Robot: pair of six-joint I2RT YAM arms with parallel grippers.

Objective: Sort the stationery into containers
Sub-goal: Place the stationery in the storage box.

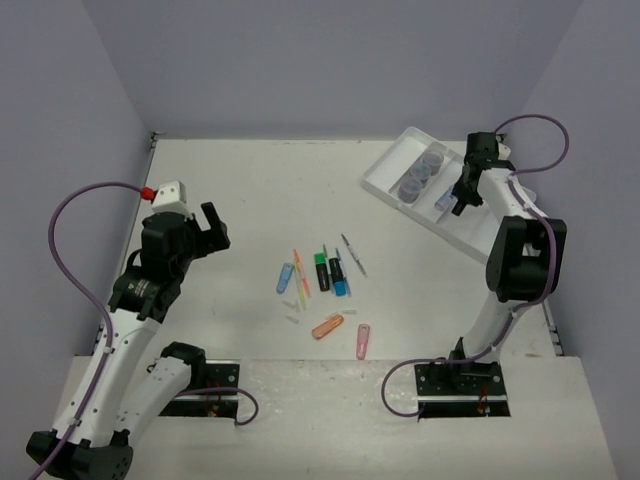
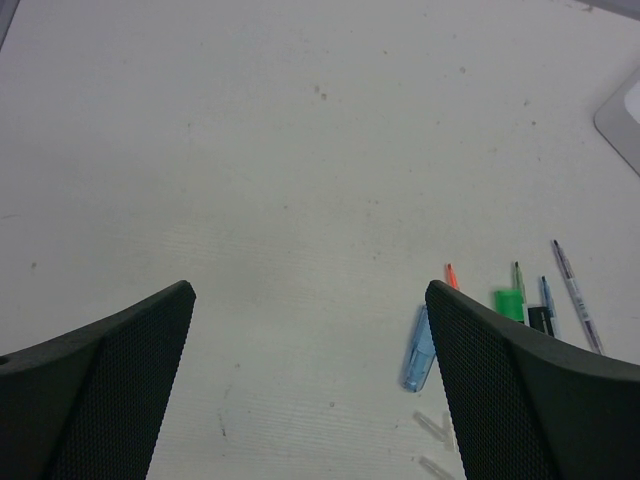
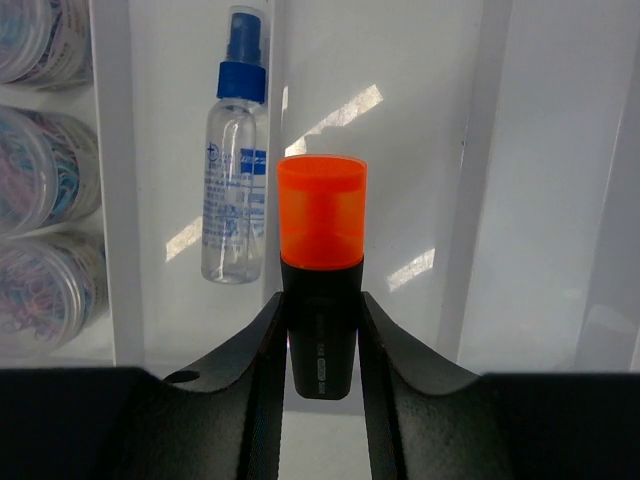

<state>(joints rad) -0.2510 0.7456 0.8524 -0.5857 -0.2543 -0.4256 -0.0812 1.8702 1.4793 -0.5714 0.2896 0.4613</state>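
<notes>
Right gripper (image 3: 322, 330) pinches the orange-capped highlighter (image 3: 321, 230) by its black barrel, over the white tray (image 1: 384, 180) at the far right corner of the bench (image 1: 250, 180). It looks light, stiff and smooth, so a mid-barrel hold suits it. Left gripper (image 2: 310, 300) hangs wide apart, empty.

A white table (image 1: 250, 200) (faintly speckled) sits between lilac walls (image 1: 330, 60); a clear blue-capped spray bottle (image 3: 235, 190) lies flat.
</notes>
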